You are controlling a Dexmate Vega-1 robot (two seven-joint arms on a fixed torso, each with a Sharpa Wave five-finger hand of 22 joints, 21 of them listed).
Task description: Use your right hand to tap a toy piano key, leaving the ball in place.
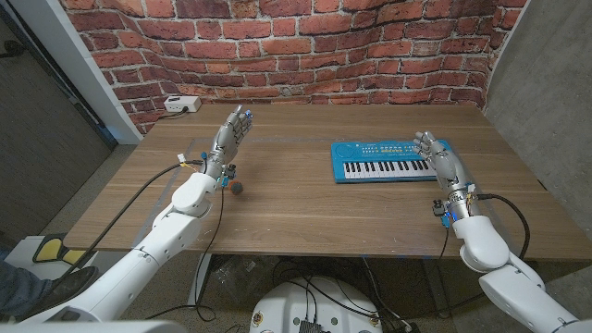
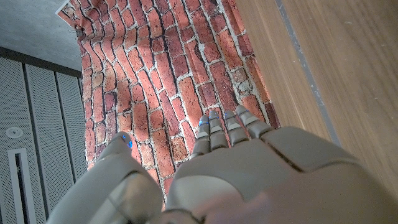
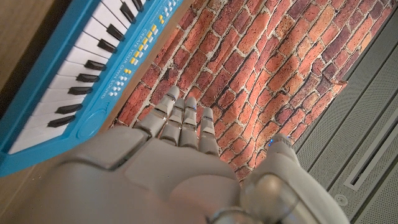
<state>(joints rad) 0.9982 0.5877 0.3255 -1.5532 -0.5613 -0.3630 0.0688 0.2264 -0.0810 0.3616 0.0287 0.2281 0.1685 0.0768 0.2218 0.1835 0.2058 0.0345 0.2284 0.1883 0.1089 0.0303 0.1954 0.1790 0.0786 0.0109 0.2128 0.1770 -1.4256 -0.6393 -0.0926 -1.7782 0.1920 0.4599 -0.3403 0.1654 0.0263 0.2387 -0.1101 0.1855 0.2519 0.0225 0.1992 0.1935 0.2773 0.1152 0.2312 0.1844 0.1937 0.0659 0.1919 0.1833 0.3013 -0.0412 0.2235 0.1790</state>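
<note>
1. In the head view, the right robot hand [image 1: 437,155] is hovering at the toy piano's [image 1: 379,163] right end, at about 3 o'clock on the table [image 1: 305,217], with fingers extended and apart, holding nothing.
2. The left robot hand [image 1: 231,137] is held level at about 9 o'clock above the table, fingers straight and together, gripping nothing.
3. The ball [image 1: 238,187], small and dark, is sitting on the table just beside the left wrist, well apart from the toy piano.
4. The right wrist view is showing what the head view is not: the black and white keys [image 3: 74,81] close up, the blue casing with small yellow and white buttons, and the right robot hand's fingers [image 3: 183,121] reaching past the piano's end without touching a key.
5. The left wrist view is showing the palm side of the left robot hand [image 2: 236,168] with fingers together and pointing at the brick wall [image 2: 168,74]; I cannot tell from it where the ball is lying.
6. The table is wooden, with a brown plank grain.
7. A red brick backdrop [image 1: 287,46] is hanging behind the far edge, a white box [image 1: 181,104] with a cable is lying at about 11 o'clock, and grey panelled walls are flanking the scene.
</note>
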